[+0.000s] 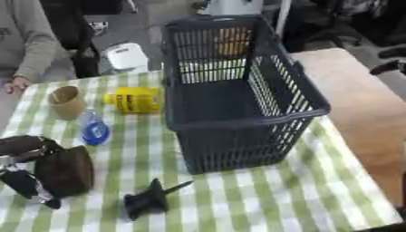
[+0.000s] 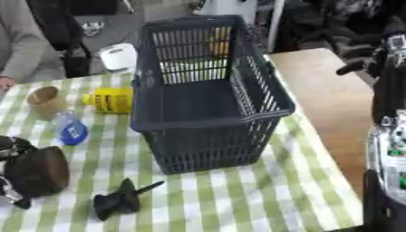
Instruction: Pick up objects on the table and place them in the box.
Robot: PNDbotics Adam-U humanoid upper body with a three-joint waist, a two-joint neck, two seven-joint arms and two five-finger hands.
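In the left eye view, a dark slatted basket (image 1: 238, 90) stands on the table (image 1: 262, 199), which wears a green-and-white checked cloth, toward its far right part; its floor looks bare, and nothing shows inside. Left of it a yellow container (image 1: 135, 100) lies on its side, with a tan cup (image 1: 66, 102) upright toward the far left edge and a small blue-capped bottle (image 1: 94, 129) just nearer. A black funnel-like object (image 1: 149, 199) lies toward the near edge, in front of the basket. The left hand (image 1: 30, 174) comes in at the near left corner, its fingers curled round a dark brown rounded object (image 1: 65, 171) (what that object is I cannot make out). Part of the hand is cut off by the picture's left edge.

In the right eye view, the basket's near wall and right side show more fully, and its inside again appears empty. The right arm (image 2: 387, 149), black with silver parts, rises along the right edge beyond the table's right side, and the right hand's black fingers show at its far end, extended and apart, holding nothing visible.
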